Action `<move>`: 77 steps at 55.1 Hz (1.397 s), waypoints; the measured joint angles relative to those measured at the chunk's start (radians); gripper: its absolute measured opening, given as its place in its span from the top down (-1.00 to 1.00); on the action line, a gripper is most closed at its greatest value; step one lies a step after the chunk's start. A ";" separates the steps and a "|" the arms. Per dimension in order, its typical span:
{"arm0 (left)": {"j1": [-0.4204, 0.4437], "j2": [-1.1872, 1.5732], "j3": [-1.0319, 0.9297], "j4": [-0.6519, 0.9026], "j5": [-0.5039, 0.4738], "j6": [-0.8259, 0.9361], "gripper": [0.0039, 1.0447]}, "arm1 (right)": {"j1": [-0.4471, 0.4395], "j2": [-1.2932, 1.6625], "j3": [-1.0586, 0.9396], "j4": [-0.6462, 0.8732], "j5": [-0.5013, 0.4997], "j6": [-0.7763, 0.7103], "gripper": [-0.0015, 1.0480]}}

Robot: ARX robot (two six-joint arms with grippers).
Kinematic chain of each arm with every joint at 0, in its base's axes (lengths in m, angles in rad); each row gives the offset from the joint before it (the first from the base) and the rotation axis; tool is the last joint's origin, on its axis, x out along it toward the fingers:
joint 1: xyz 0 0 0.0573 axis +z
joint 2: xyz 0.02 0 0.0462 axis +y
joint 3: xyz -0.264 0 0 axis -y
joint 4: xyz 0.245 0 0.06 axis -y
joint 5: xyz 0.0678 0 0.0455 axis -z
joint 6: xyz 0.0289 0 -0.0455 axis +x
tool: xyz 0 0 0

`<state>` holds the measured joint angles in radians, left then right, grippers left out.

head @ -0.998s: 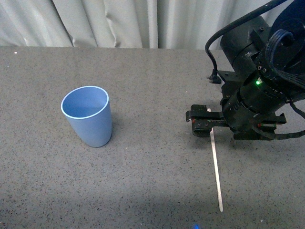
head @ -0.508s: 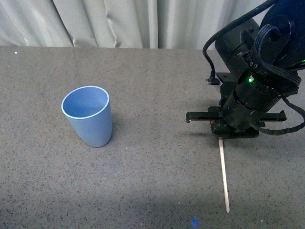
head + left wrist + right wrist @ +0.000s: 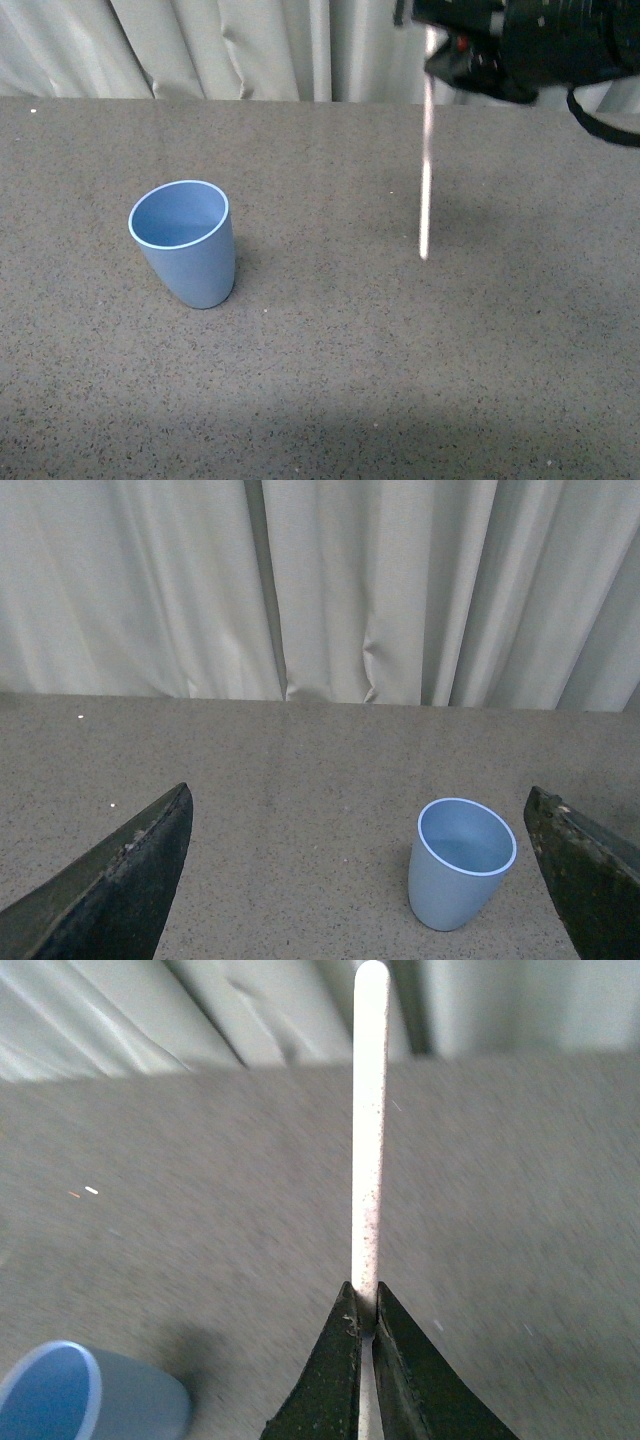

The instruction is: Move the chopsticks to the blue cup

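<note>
The blue cup [image 3: 185, 243] stands upright and empty on the grey table, left of centre. It also shows in the left wrist view [image 3: 460, 863] and at the edge of the right wrist view [image 3: 80, 1395]. My right gripper [image 3: 432, 35] is high at the top right, shut on the top end of the chopsticks [image 3: 426, 150], one pale stick hanging nearly straight down, its tip off the table. In the right wrist view the jaws [image 3: 365, 1310] pinch the stick [image 3: 368, 1140]. My left gripper [image 3: 360, 880] is open, its dark fingers [image 3: 120, 880] wide apart, facing the cup from a distance.
Pale folded curtains [image 3: 200, 45] hang behind the table's far edge. The grey speckled table [image 3: 320, 380] spreads across the whole view. The stick hangs well to the right of the cup.
My right gripper has lifted from the table to the top of the view, carrying the stick. The stick swung from lying on the table to hanging upright. The cup has not moved.
</note>
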<state>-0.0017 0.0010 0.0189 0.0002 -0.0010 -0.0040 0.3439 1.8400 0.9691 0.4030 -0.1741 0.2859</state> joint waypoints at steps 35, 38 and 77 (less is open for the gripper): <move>0.000 0.000 0.000 0.000 0.000 0.000 -0.88 | 0.280 0.294 0.294 0.269 -0.095 0.019 0.98; 0.000 0.000 0.000 0.000 0.000 0.000 -0.88 | 0.281 0.307 0.294 0.264 -0.092 0.012 0.98; 0.000 0.000 0.000 0.000 -0.001 0.000 -0.88 | 0.241 0.113 0.072 0.260 0.021 -0.044 -0.63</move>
<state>-0.0017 0.0010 0.0189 0.0002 -0.0017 -0.0036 0.5850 1.9530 1.0416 0.6632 -0.1528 0.2417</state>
